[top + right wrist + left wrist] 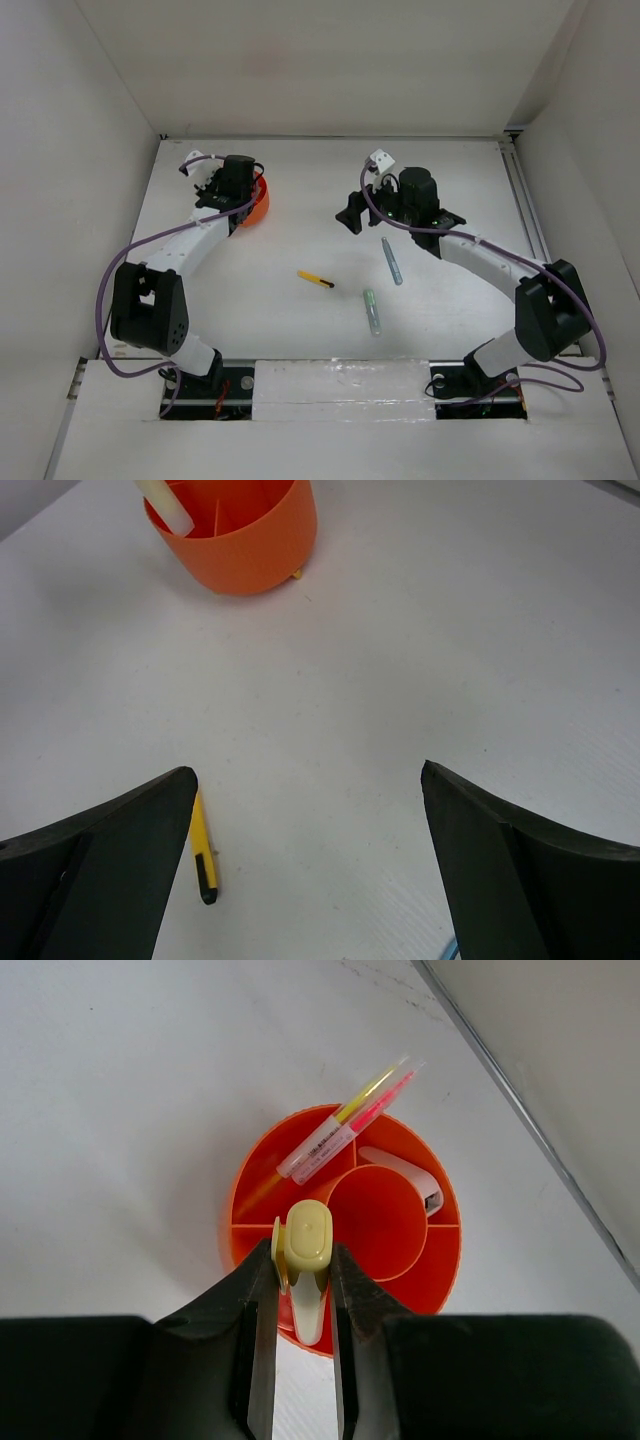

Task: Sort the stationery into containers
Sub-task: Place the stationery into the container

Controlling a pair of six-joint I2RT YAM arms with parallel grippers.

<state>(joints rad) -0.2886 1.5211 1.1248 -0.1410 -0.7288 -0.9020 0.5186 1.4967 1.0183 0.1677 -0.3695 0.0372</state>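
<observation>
Nearest the arm bases, a pale green pen (pixel 372 311) lies on the white table (pixel 300 340), with a yellow-black pen (pixel 316 280) a little farther out to its left and a grey-blue pen (pixel 391 261) just beyond it on the right; all three lie flat and apart from each other. Past the grey-blue pen hangs the right gripper (pixel 305 770), jaws spread wide with nothing between them, its left finger close beside the yellow-black pen in the wrist view. Farther off on the left side, the left gripper (pixel 303 1250) is closed narrowly on a pale yellow marker (pixel 308 1235), held upright over the orange cup (pixel 445 1260) with its lower end inside the rim, at the near outer compartment. In the cup's far outer compartments, a yellow highlighter (pixel 372 1088) and a pink highlighter (pixel 385 1108) lean side by side, sticking out over the rim, and a small white eraser (pixel 400 1168) sits to their right; the round centre compartment holds nothing
</observation>
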